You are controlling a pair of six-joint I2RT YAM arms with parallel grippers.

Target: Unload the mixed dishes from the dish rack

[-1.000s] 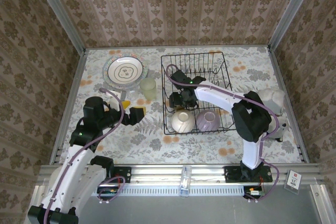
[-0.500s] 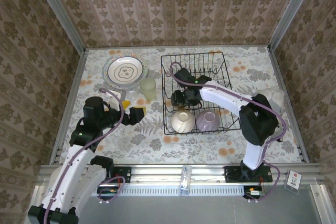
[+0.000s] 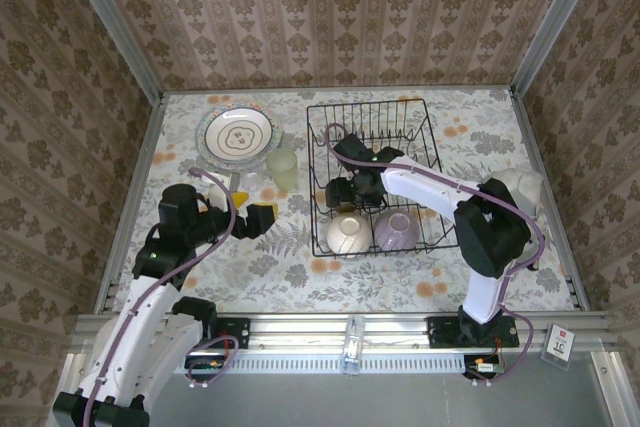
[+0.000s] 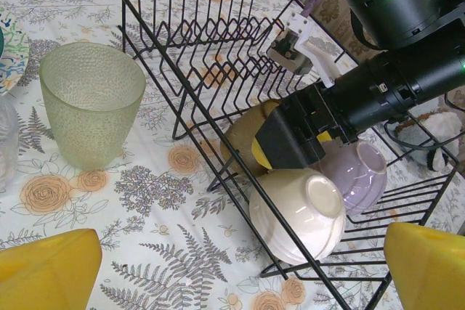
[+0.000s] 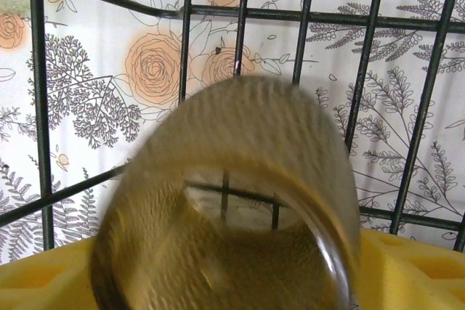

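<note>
Amber cup (image 5: 232,201) is standing upside down at the left of the rack (image 3: 430,137), right between the yellow pads (image 5: 43,281) of my right gripper (image 3: 340,194). It's so blurry up close that I honestly can't tell if I'm clamped on it or loose. I'd squeeze across the wall until it's firm, then lift straight up, clear of the wires and the cream bowl (image 4: 298,212) just on its near side. My left gripper (image 3: 262,219) hangs wide open left of the rack, holding nothing.

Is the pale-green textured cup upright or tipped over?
Upright: the pale-green cup stands on the floral table, mouth up, beside the black wire rack.
</note>
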